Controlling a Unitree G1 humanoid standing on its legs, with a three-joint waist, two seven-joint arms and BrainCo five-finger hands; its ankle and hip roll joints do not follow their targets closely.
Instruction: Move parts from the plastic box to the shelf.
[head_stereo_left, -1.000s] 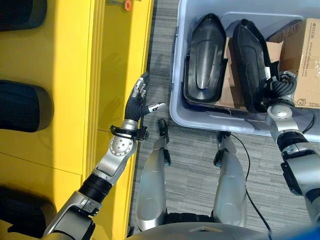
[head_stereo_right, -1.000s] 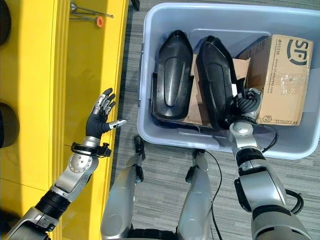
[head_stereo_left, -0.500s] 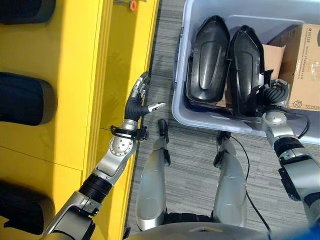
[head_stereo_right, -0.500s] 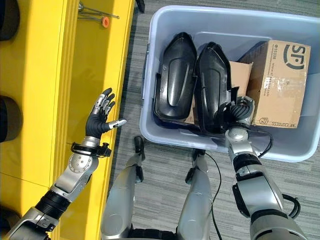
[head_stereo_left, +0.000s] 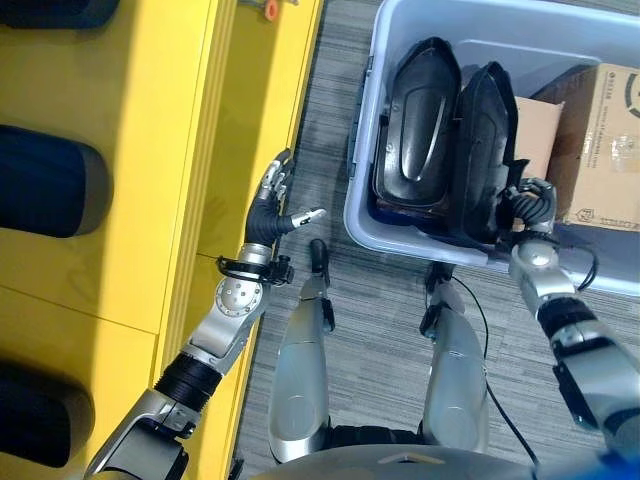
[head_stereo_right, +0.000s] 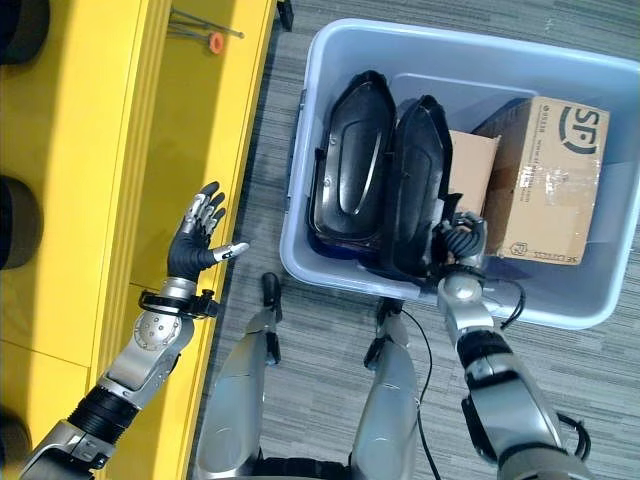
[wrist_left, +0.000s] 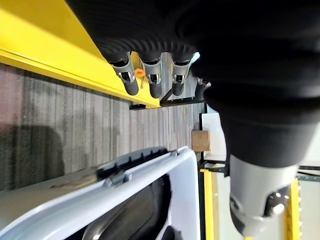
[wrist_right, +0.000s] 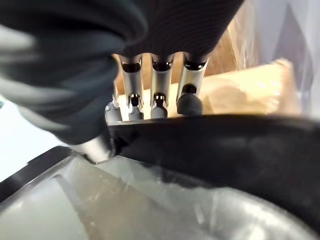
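The right hand (head_stereo_right: 458, 240) had its fingers (wrist_right: 190, 98) curled over the black part (head_stereo_right: 420, 185) in the plastic box (head_stereo_right: 560, 300); the left hand (head_stereo_right: 195, 235) hovered with fingers spread by the yellow shelf (head_stereo_right: 90, 150).

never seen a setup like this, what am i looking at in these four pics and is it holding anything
This is a humanoid robot with two silver-grey arms. Two pictures come from a camera pair on its head, looking down; the other two come from cameras on its wrists.

On the grey carpet stands a pale blue plastic box with two long black moulded plastic parts lying side by side and a brown cardboard carton beside them. On the robot's left is a yellow shelf.

The right hand reaches over the box's near wall, fingers curled over the edge of the part nearer the carton, thumb on its other side: it is gripping that part. The left hand hovers open by the shelf, holding nothing.
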